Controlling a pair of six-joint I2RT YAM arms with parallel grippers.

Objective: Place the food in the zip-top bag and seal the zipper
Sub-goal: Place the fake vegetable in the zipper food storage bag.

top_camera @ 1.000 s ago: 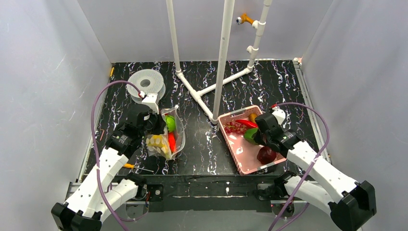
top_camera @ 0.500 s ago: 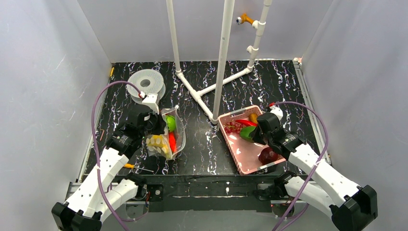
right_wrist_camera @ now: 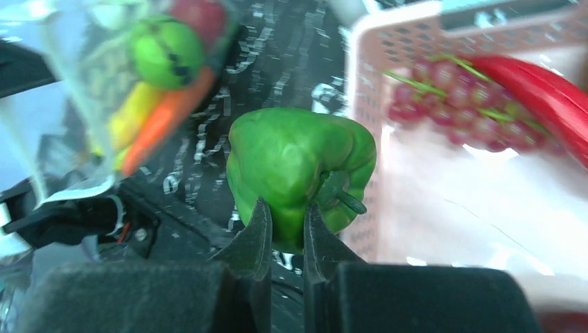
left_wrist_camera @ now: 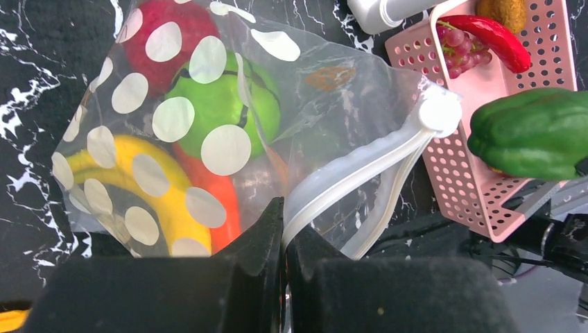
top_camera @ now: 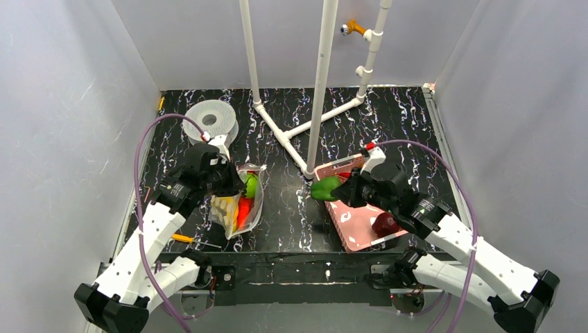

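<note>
The dotted clear zip-top bag [top_camera: 243, 201] lies at the left with its mouth held up; it also shows in the left wrist view [left_wrist_camera: 208, 125]. Inside are a yellow banana [left_wrist_camera: 149, 194], an orange carrot [left_wrist_camera: 218, 201], a green piece [left_wrist_camera: 222, 104] and a red piece [left_wrist_camera: 166, 35]. My left gripper [left_wrist_camera: 284, 222] is shut on the zipper strip [left_wrist_camera: 360, 163]. My right gripper [right_wrist_camera: 284, 225] is shut on a green pepper [right_wrist_camera: 298, 166], held above the table between bag and basket [top_camera: 324, 188]. Red chilli [right_wrist_camera: 541, 90] and grapes [right_wrist_camera: 444, 111] stay in the basket.
The pink slatted basket [top_camera: 360, 229] sits right of centre with a dark red piece [top_camera: 383, 223] in it. A white pipe frame [top_camera: 319, 83] stands at the middle back. A grey-white filament spool [top_camera: 208, 118] lies at the back left. A small orange tool [top_camera: 182, 238] lies near the front left.
My right gripper lifted the green pepper out of the basket and carried it left toward the bag. My left gripper shifted and turned the bag's mouth edge.
</note>
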